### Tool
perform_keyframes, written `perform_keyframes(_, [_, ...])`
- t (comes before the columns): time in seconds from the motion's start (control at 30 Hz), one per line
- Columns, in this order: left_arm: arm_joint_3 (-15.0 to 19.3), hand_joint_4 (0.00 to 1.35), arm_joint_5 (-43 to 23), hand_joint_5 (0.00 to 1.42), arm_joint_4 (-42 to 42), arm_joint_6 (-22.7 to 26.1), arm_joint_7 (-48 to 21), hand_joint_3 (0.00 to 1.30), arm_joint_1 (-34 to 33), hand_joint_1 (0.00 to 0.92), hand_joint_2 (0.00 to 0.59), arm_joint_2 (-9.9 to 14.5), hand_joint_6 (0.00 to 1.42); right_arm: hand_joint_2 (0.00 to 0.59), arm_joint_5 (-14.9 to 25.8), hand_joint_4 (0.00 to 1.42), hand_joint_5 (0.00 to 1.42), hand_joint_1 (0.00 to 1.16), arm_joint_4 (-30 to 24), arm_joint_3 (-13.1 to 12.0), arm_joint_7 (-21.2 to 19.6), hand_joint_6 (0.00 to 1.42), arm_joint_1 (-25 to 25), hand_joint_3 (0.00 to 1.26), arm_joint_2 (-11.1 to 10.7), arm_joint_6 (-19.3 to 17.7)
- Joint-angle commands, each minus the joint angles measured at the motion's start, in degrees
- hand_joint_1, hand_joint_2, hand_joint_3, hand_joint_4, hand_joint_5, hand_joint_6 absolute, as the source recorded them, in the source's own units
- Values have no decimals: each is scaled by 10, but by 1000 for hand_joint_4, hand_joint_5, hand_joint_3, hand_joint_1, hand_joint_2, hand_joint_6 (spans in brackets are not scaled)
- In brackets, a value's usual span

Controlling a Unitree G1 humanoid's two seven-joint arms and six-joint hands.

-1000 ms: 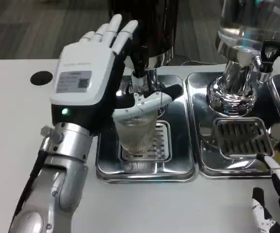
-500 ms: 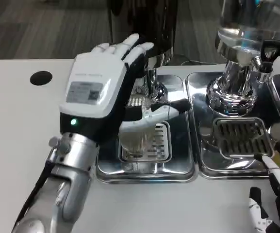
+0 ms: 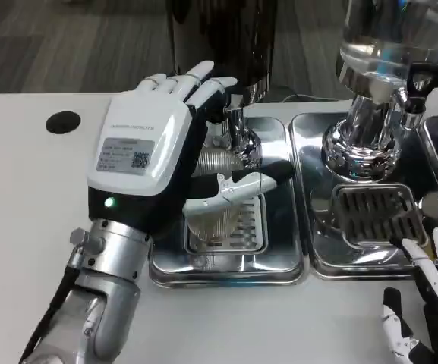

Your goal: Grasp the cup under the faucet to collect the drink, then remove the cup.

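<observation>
Ribbed clear cup (image 3: 217,216), glossy steel tray (image 3: 279,262)

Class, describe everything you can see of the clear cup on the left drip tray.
The cup is clear, ribbed plastic or glass, and upright. It stands on the slotted grate of the left drip tray, under the faucet. The left hand hides its left side, thumb lying across its front. Whether it holds any drink cannot be told.

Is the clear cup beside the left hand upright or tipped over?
Upright. The cup stands beside the left hand, under the dark dispenser's spout above the steel drip tray.
</observation>
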Motion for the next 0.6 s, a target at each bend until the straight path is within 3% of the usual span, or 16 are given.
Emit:
perform_keyframes(0.03, [-1, 211, 10, 325, 1, -2, 9, 392, 20, 0, 90, 0, 281, 501, -1, 0, 0, 213, -10, 0, 3, 65, 3, 187, -1, 2])
perform_keyframes(0.23, [0, 214, 9, 340, 5, -4, 21, 457, 28, 0, 91, -1, 298, 499, -1, 0, 0, 221, -12, -1, 5, 65, 3, 187, -1, 3])
perform_keyframes(0.6, [-5, 279, 18, 400, 11, -5, 42, 453, 40, 0, 92, -5, 343, 502, 3, 0, 0, 231, -1, 0, 4, 65, -3, 187, -1, -1])
